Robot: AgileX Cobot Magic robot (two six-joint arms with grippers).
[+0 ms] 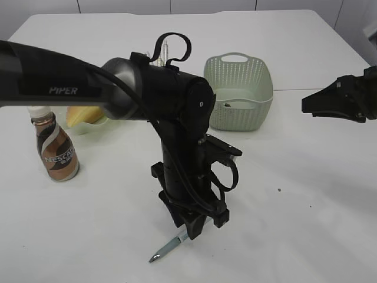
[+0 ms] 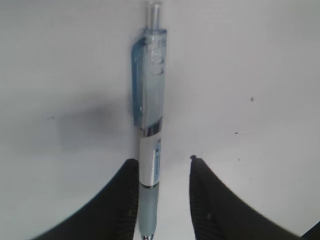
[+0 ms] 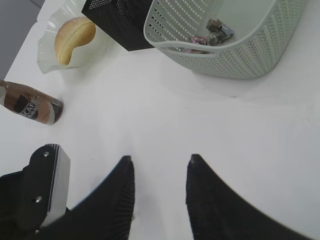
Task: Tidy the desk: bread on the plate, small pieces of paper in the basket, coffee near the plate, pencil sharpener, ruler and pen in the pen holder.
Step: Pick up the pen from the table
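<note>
Nearest the exterior camera, a pen (image 1: 169, 246) is seen lying on the white desk (image 1: 294, 224), its metal tip pointing toward the near edge. The left pincer (image 1: 197, 225) is lowered directly over the pen's middle. In the left wrist view the pen (image 2: 148, 130) is shown between the two dark fingers (image 2: 120, 200), its grip section lying against the left-hand finger while a clear gap is left to the other; the jaws stand apart and the pen is not clamped. The clear blue clip and the push button are seen beyond the fingertips, flat on the desk. Farther back on the left, the coffee (image 1: 54, 147) stands upright, its white cap partly hidden by the left arm. Just behind it the bread (image 1: 82, 114) is seen resting in the plate (image 1: 88, 125), and in the right wrist view the bread (image 3: 75, 36) is shown lying in the plate (image 3: 50, 50) with its crease visible. At the right, the right pincer (image 1: 312, 105) is held above the desk, well apart from everything; in its own view the jaws are seen parted with nothing between them. Farther still, the basket (image 1: 238, 91) stands near the middle of the desk, and small crumpled pieces of paper (image 3: 212, 31) are seen inside it. Beside the basket, between it and the plate, the pen holder (image 3: 120, 20) is seen in the right wrist view.
</note>
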